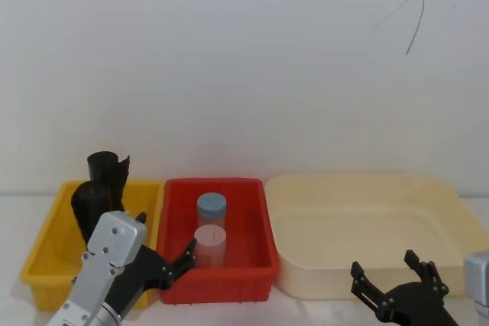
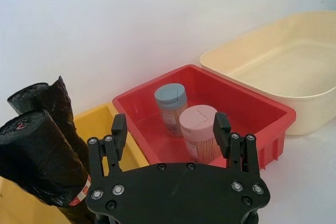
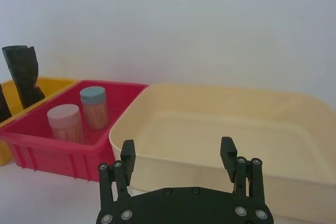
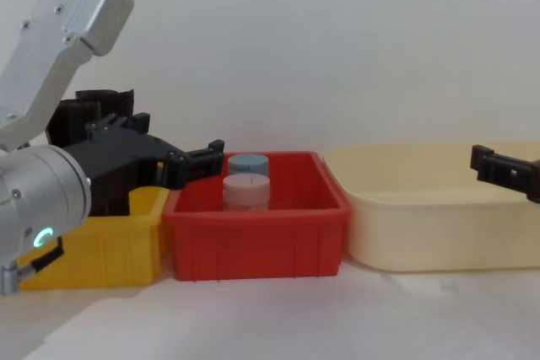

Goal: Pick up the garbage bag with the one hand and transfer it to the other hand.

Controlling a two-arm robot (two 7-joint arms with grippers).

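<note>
Left gripper point(image 2: 170, 125) jaws spread near garbage bag point(image 2: 42, 156), its lower end hidden, right gripper point(image 3: 177, 148) jaws spread

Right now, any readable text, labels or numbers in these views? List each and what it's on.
On the garbage bag, label band: print too small to read.
On its top end, red mark: not legible.
On the blue-lid jar and pink-lid jar: no lettering visible.
</note>
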